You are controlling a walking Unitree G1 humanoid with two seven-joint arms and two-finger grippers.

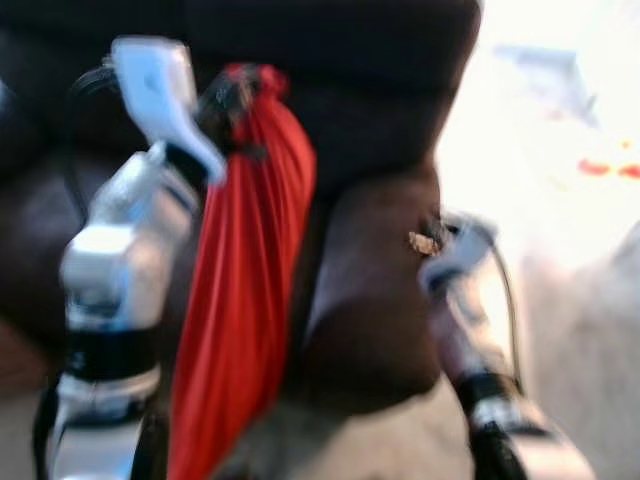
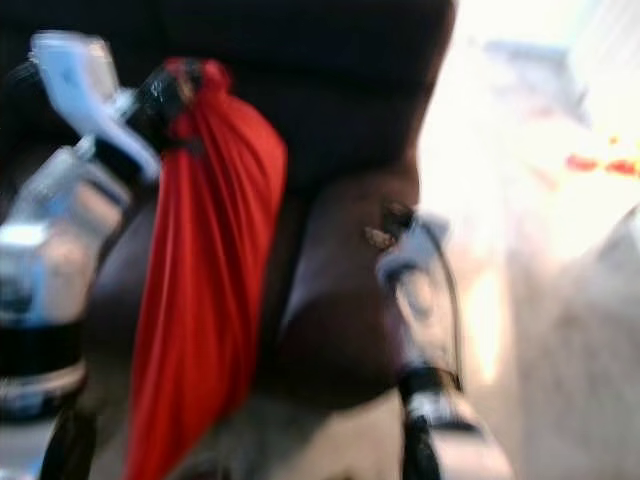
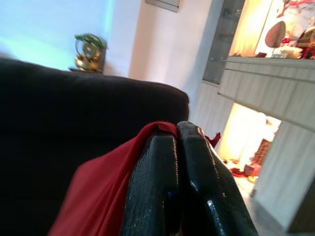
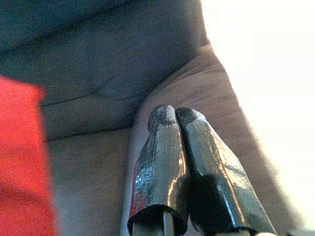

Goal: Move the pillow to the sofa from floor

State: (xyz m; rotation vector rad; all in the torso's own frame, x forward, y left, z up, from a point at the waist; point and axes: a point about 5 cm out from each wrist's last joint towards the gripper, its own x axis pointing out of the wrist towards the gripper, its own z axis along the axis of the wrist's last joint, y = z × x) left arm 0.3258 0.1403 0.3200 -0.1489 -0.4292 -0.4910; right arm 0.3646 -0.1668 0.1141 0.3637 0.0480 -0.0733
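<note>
The red pillow [image 1: 245,290] hangs limp and long in front of the dark brown sofa [image 1: 370,300]. My left gripper [image 1: 232,100] is raised before the sofa back and shut on the pillow's top corner. In the left wrist view the two fingers [image 3: 176,129] pinch the red cloth [image 3: 98,196] in front of the sofa back [image 3: 74,113]. My right gripper [image 1: 428,240] is lower, over the sofa's right armrest, shut with nothing in it. The right wrist view has its closed fingers [image 4: 174,112] above the sofa [image 4: 98,73], the pillow [image 4: 22,162] off to one side. The eye views are blurred.
Pale, brightly lit floor [image 1: 580,330] lies to the right of the sofa, with small red items [image 1: 605,168] on it. A light wooden cabinet [image 3: 266,93] and a gold ornament [image 3: 88,51] stand beyond the sofa back.
</note>
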